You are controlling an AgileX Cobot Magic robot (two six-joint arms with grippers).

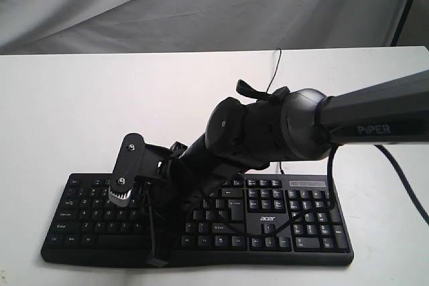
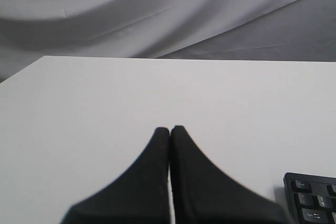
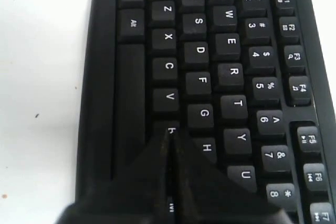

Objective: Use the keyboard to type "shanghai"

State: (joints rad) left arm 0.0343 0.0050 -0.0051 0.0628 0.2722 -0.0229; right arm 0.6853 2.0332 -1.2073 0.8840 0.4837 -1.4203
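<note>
The black keyboard (image 1: 295, 219) with white legends and an "acer" logo lies near the front edge of the white table (image 1: 100, 98). My right gripper (image 1: 158, 256) reaches across from the right and points down at the keyboard's left-middle keys. In the right wrist view the keyboard (image 3: 199, 51) takes up the middle and right of the frame. There the right gripper (image 3: 169, 131) is shut, empty, with its tips over the key below G and H. Whether they touch it I cannot tell. My left gripper (image 2: 169, 128) is shut and empty over bare table, with the keyboard's corner (image 2: 310, 200) off to its side.
The keyboard's thin cable (image 1: 275, 65) runs back across the table. The right arm's own black cable (image 1: 402, 179) hangs over the table's right side. A grey cloth backdrop (image 1: 201, 5) hangs behind, and a black stand leg (image 1: 405, 5) stands at the far right.
</note>
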